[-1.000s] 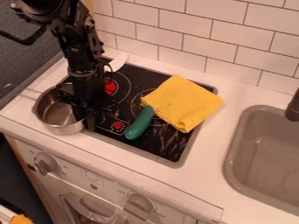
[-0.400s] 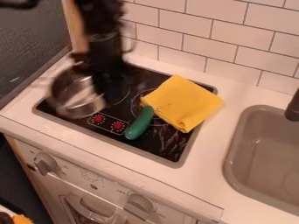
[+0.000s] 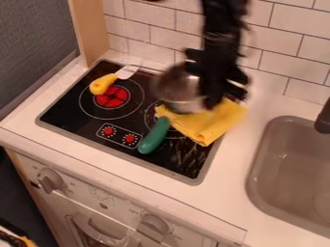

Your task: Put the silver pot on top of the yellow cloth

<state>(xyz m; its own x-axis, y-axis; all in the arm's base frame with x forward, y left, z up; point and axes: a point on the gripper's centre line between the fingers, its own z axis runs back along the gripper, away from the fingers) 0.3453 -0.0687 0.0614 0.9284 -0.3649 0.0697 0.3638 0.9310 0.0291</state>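
Observation:
Over the back right of the stove, the black gripper [image 3: 207, 96] is shut on the silver pot's right side. The silver pot [image 3: 175, 91] is held up in the air, its lower edge in front of the back left part of the yellow cloth. The yellow cloth [image 3: 209, 123] lies folded on the right side of the stove, its back part hidden by the pot and gripper. How high the pot hangs above the cloth I cannot tell.
A green cucumber-like toy [image 3: 154, 137] lies just left of the cloth. A yellow-handled utensil [image 3: 103, 84] rests on the left burner. The grey sink [image 3: 293, 169] is at the right, and a tiled wall [image 3: 290, 43] stands behind.
The gripper has carried the pot from the stove's left edge up and rightward to the cloth. The yellow-handled utensil, earlier mostly hidden, has come into sight.

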